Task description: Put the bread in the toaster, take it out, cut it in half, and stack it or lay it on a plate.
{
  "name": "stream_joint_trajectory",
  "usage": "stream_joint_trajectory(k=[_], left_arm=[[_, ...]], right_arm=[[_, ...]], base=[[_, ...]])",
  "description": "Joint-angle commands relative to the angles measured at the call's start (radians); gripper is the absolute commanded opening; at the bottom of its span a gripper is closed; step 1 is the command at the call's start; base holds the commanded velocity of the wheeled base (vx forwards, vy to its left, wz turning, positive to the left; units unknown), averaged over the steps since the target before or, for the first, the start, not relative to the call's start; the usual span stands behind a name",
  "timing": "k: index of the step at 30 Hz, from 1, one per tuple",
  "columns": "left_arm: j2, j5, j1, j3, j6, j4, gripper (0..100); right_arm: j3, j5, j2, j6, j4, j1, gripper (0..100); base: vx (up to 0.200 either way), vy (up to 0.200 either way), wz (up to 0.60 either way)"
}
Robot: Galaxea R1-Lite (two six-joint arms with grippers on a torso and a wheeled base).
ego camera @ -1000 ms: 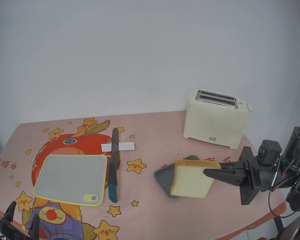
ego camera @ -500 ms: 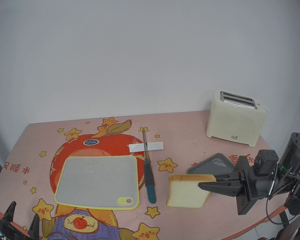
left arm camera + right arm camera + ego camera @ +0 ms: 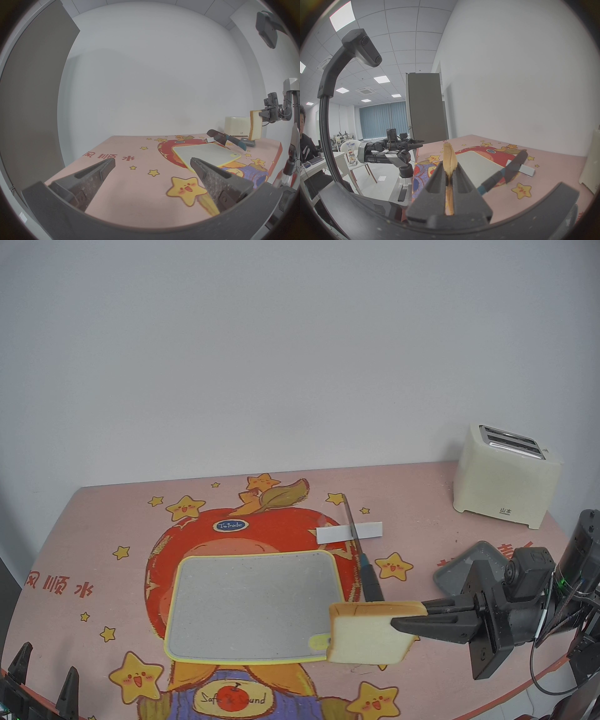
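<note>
Tabletop (image 3: 425, 502): bread (image 3: 362, 643) in right gripper (image 3: 403, 621) hides cutting board (image 3: 250, 605) corner.

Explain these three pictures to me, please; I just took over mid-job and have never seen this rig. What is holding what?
This is a two-armed robot at a pink table. The wide picture comes from a camera on its head, looking down. The other two come from cameras on its wrists, so the dark prongs up close in each are that arm's own gripper. The right gripper is shut on a slice of bread, held upright in the air by the near right corner of the cutting board. The left gripper is open and empty, at the table's near left corner. On the table are a knife beside the board, a grey plate and a toaster at the far right.
</note>
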Motion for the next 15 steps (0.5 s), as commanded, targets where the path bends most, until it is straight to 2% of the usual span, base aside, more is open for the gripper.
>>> stream_joint_trajectory(k=[1,3,10,15], left_arm=[[-0.004,0.000,0.000,0.015,-0.001,0.000,100],[-0.004,0.000,0.000,0.015,-0.001,0.000,100],[-0.004,0.002,0.000,0.015,-0.001,0.000,100],[-0.004,0.002,0.000,0.015,-0.001,0.000,100]], right_arm=[[0.004,0.000,0.008,0.000,-0.001,0.004,0],[0.004,0.000,0.016,-0.001,-0.002,0.004,0],[0.006,-0.001,0.016,-0.001,-0.002,0.016,0],[0.004,-0.001,0.032,0.000,-0.004,0.013,0]], base=[[0.000,0.000,0.00],[0.000,0.000,0.00],[-0.200,0.000,0.00],[0.000,0.000,0.00]])
